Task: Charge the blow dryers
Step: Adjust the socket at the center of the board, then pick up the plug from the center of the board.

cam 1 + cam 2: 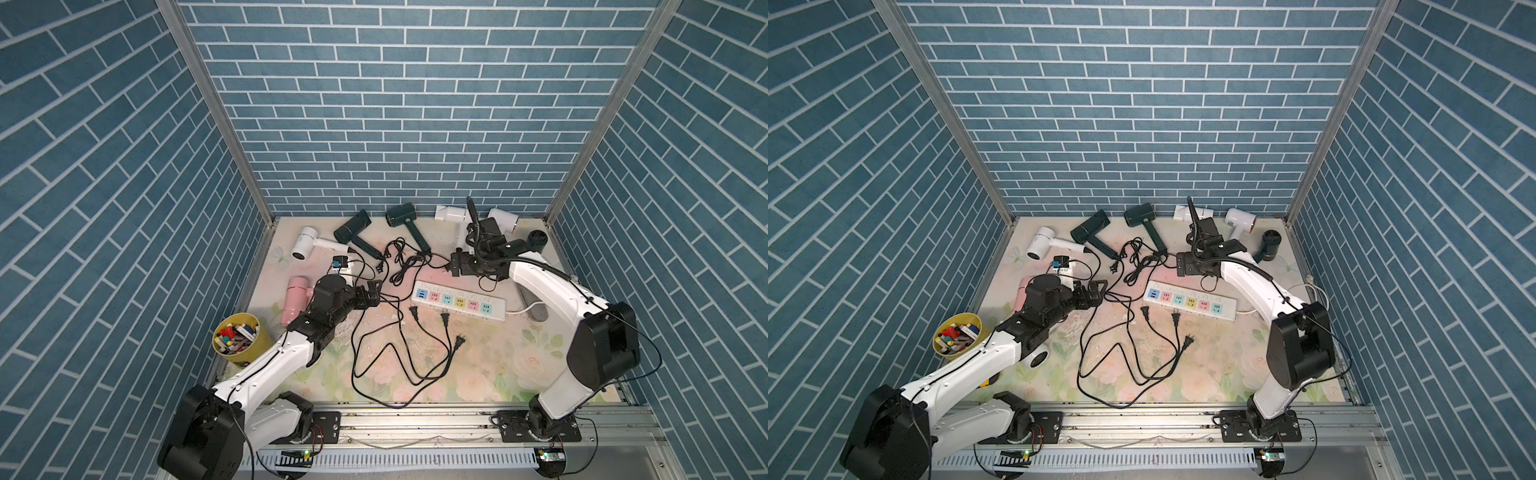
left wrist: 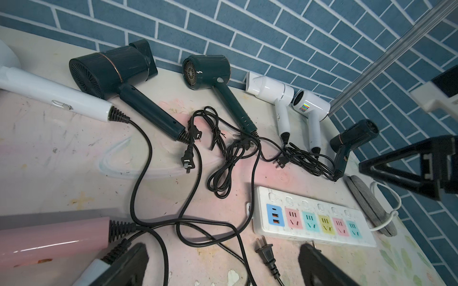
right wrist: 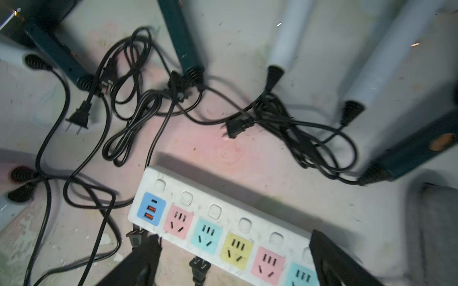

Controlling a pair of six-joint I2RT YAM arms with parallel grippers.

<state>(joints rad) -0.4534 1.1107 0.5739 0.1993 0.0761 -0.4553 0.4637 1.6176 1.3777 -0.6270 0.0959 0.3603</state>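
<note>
Several blow dryers lie along the back of the table: white ones (image 1: 305, 243) (image 1: 451, 214) (image 1: 505, 218), dark green ones (image 1: 353, 226) (image 1: 401, 216) (image 1: 536, 241) and a pink one (image 1: 297, 299) by my left arm. Their black cords tangle mid-table. Loose plugs (image 1: 413, 311) (image 1: 444, 318) (image 1: 459, 341) lie in front of the white power strip (image 1: 459, 301), whose sockets show nothing plugged in. My left gripper (image 1: 374, 291) (image 2: 223, 267) hangs open over cords left of the strip. My right gripper (image 1: 455, 264) (image 3: 235, 262) is open and empty above the strip's back edge.
A yellow cup of markers (image 1: 236, 338) stands at the front left. A grey cylinder (image 1: 536, 309) lies right of the strip, under my right arm. A small white box with a black top (image 1: 340, 266) sits on my left wrist. Brick walls close three sides.
</note>
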